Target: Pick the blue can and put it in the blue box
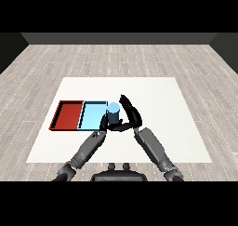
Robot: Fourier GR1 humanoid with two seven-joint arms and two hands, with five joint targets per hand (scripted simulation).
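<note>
Can [113, 111] stood upright at blue tray's [91, 116] right edge, above rim, near table [153, 104] centre. Right hand [131, 114] open beside it; left hand [104, 122] beside base, finger state unclear. Red tray [67, 115] lay left. Can probably light, rigid, smooth; best held mid-body.

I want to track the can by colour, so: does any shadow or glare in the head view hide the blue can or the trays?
Head view: lighting is even, with no glare on the white table; the blue can stands out, though its colour nearly matches the light blue tray beside it; the right hand covers its lower side; the red tray is unshadowed.
</note>
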